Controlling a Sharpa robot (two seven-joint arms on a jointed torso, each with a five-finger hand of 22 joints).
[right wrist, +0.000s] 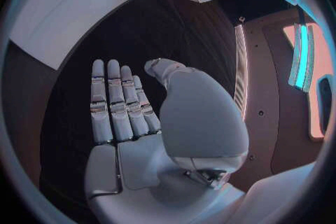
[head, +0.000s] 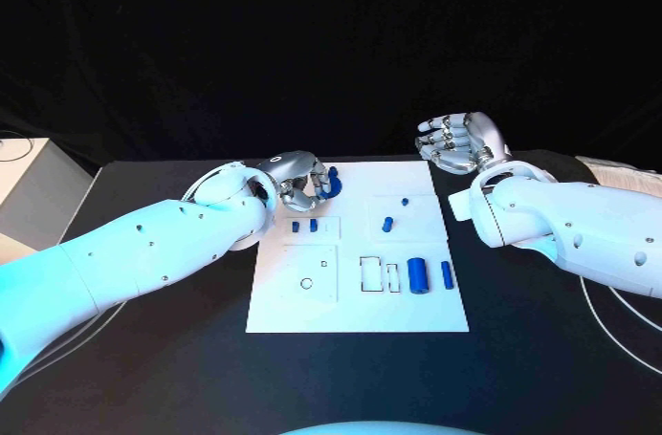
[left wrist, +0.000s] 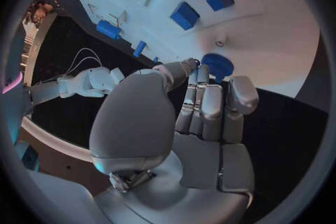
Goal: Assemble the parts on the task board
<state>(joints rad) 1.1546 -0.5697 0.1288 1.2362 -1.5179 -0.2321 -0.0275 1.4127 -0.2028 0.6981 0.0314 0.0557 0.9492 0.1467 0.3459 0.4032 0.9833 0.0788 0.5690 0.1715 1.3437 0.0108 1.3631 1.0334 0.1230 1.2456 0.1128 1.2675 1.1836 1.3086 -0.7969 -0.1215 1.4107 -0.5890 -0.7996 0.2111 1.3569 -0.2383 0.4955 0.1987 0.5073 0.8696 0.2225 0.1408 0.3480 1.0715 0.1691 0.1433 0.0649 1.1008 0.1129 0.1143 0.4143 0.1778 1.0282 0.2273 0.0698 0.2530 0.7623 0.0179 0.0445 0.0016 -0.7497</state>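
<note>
Fingertips of the left hand (left wrist: 203,106) touch a round blue part (left wrist: 218,64) at the task board's (head: 414,311) far-left corner, grasp uncertain. Right hand (right wrist: 133,117) hovers flat-fingered, holding nothing, over bare worktop (head: 552,358) beyond the board's far-right corner.

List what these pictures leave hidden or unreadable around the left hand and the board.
- Head view: left hand covers part of the curved blue part; grip unclear.
- Left wrist view: fingers hide that part's near edge.
- Head view: outlines on the task board too small to read.
</note>
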